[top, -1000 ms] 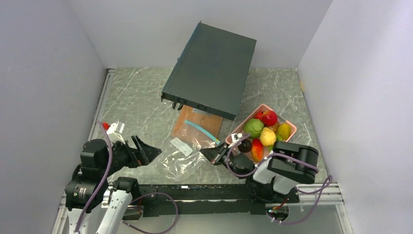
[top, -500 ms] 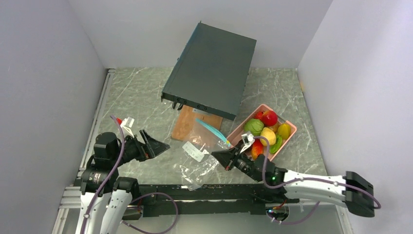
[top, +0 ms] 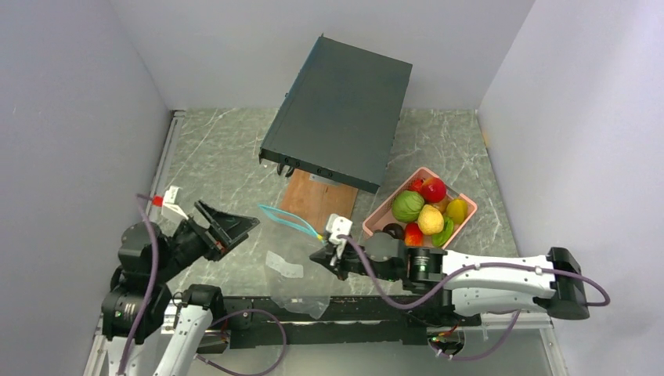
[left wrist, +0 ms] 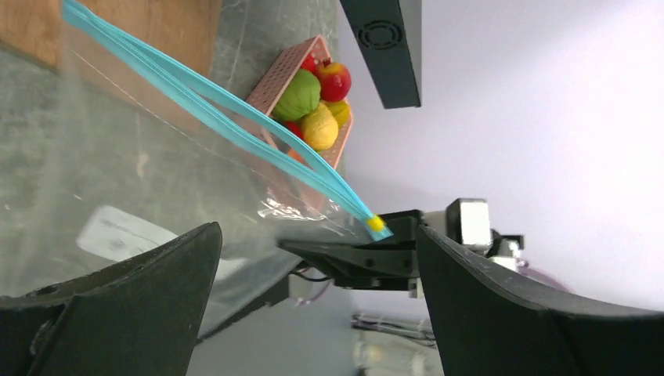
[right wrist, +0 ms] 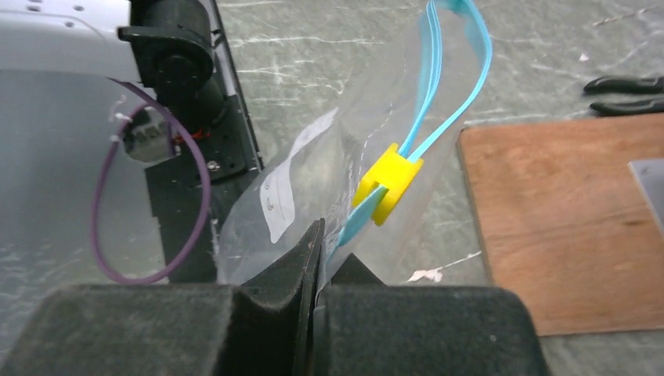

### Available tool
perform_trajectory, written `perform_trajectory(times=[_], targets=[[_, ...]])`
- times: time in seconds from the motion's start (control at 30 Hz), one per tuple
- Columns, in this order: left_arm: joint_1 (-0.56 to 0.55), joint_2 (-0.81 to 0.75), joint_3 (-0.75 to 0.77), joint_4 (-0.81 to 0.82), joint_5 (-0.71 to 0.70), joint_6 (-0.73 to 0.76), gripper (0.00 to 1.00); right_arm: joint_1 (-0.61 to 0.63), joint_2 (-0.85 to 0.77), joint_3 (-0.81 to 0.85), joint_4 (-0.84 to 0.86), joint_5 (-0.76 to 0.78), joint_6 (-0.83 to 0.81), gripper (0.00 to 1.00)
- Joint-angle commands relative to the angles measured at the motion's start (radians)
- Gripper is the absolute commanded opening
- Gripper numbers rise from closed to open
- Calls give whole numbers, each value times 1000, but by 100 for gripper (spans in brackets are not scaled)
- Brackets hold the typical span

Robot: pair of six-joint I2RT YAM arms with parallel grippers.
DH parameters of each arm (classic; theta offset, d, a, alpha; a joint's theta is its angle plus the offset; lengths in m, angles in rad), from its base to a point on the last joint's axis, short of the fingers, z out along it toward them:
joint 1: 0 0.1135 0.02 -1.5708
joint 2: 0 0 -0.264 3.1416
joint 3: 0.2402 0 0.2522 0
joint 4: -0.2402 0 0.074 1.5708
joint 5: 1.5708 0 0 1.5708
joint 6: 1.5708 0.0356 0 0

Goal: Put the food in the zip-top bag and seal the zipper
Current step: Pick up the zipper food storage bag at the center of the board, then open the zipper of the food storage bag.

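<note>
The zip-top bag (top: 294, 270) hangs clear and crinkly, lifted at one corner by my right gripper (top: 322, 255), which is shut on the plastic just below the yellow slider (right wrist: 387, 182). In the right wrist view the jaws (right wrist: 319, 235) press the film flat between them. The zipper (top: 283, 218) gapes as a teal loop (right wrist: 448, 78). My left gripper (top: 232, 229) stands wide open left of the bag's mouth, holding nothing; its wrist view shows the zipper (left wrist: 211, 98) passing above the gripper (left wrist: 319, 231). The food (top: 424, 209) lies in a pink tray (top: 377, 212) to the right.
A dark flat box (top: 341, 110) leans at the back, above a wooden board (top: 317, 200). Grey walls close in left, right and behind. The arms' base rail (top: 337, 313) runs along the near edge.
The right arm has risen, pulling the bag's corner off the board and up. The left gripper has stayed open, shifting a little beside the bag.
</note>
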Motion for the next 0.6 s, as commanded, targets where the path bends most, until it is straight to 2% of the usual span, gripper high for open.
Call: perform_trajectory(times=[0.0, 0.07, 0.13, 0.3, 0.43, 0.57], targets=[[1, -10, 116, -279, -122, -250, 99, 18, 121, 138, -46, 105, -219, 0], [1, 2, 179, -456, -183, -349, 97, 23, 168, 174, -25, 132, -259, 0], [1, 0, 208, -516, -200, -413, 96, 24, 201, 210, -9, 140, -298, 0], [1, -1, 183, -433, -155, -509, 91, 30, 238, 293, -15, 123, -372, 0], [1, 90, 246, -471, -177, -515, 86, 34, 239, 344, -19, 127, -419, 0], [1, 145, 305, -440, -192, -524, 83, 33, 251, 374, -21, 126, -452, 0]])
